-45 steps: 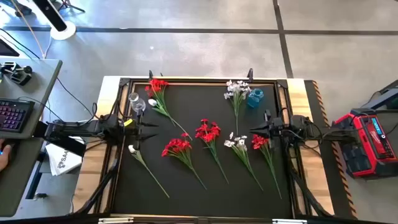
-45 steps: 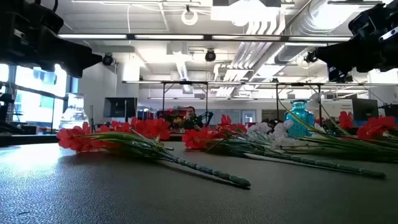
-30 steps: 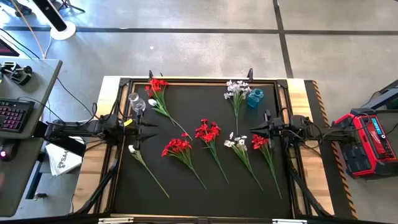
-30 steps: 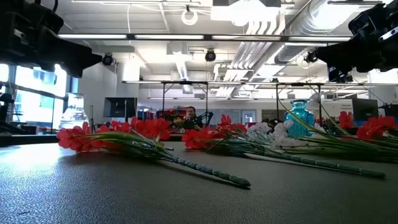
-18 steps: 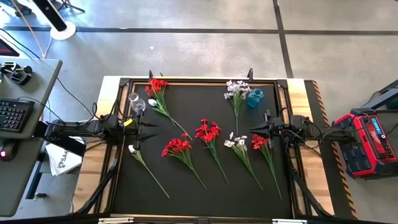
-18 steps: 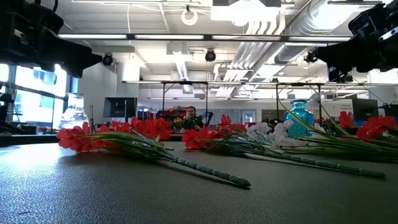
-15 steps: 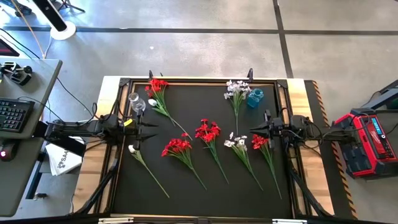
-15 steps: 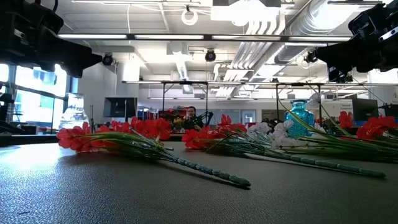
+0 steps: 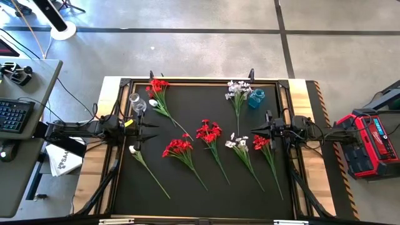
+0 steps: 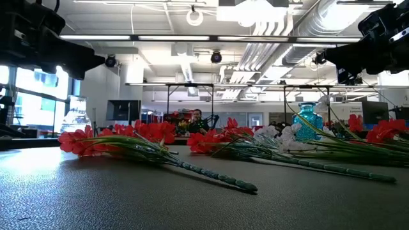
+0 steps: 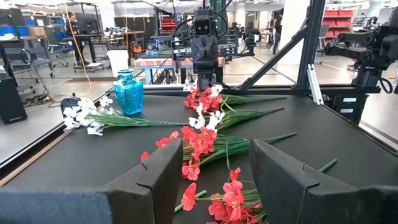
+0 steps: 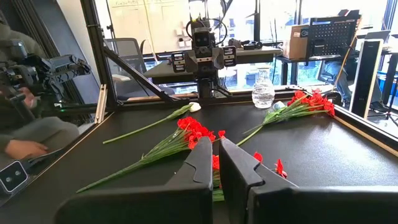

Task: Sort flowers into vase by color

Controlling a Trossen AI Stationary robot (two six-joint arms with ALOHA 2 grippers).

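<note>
Eight flowers lie flat on the black mat. Nearest the left gripper (image 9: 149, 129): a white bud spray (image 9: 133, 150) just beside it, and a red spray (image 9: 157, 87) beside the clear vase (image 9: 135, 102). Red sprays (image 9: 177, 147) (image 9: 209, 132) lie between the grippers. By the right gripper (image 9: 255, 132): a red spray (image 9: 260, 142), a white spray (image 9: 237, 143), and another white spray (image 9: 237, 90) touching the blue vase (image 9: 256, 98).

This is a robotics lab or workshop in an open industrial hall. Exposed silver ventilation ducts (image 10: 281, 29) and strip lights run under the ceiling, the floor is bare grey concrete (image 9: 206, 53), and rows of workbenches with black metal frames (image 10: 192, 86) fill the room. A black computer keyboard (image 9: 14, 115) lies on a grey side desk (image 9: 28, 181), and red storage bins (image 11: 339, 15) line a far wall.
</note>
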